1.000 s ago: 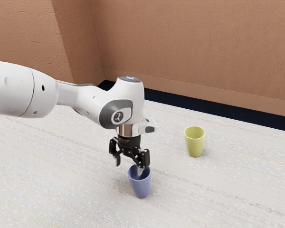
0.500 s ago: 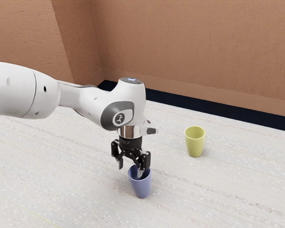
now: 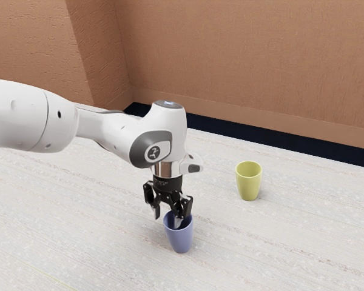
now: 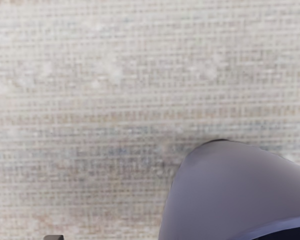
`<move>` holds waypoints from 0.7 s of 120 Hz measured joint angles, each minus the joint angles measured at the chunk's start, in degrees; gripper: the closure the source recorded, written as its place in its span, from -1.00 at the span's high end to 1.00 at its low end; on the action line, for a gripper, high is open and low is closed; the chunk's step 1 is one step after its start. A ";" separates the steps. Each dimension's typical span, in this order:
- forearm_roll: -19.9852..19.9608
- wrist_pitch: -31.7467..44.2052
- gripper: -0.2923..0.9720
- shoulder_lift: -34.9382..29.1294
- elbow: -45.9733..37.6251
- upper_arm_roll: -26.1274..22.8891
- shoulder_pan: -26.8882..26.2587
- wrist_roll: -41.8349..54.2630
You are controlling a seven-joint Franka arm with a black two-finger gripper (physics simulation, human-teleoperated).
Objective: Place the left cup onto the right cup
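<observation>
Exterior view: the purple-blue cup (image 3: 179,235) is seen standing upright on the pale woven worktop (image 3: 79,230), and it is taken here as the landmark. The black hand (image 3: 169,215) is held directly above this cup's rim, pointing straight down from the white arm (image 3: 60,124), which is brought in from the exterior view's left of the cup. The hand is spread partly open. One finger is lowered into the mouth of the cup. The other is set outside the cup wall, on the side toward the exterior view's left. The wall is thus straddled, but a firm grip from both sides is not shown, and nothing is lifted. The yellow-green cup (image 3: 249,180) is placed well apart from the purple-blue cup, farther back and toward the exterior view's right, also upright with its mouth up. Behind both cups the worktop is bordered by a dark strip (image 3: 279,138) at the foot of a brown wall (image 3: 242,54).

In the wrist view, the purple-blue cup (image 4: 230,192) is shown as a large blurred shape just under the hand, with the worktop (image 4: 115,100) spread around it.
</observation>
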 joint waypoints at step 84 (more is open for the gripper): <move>0.08 0.17 -0.14 -0.01 0.09 0.08 0.00 -0.03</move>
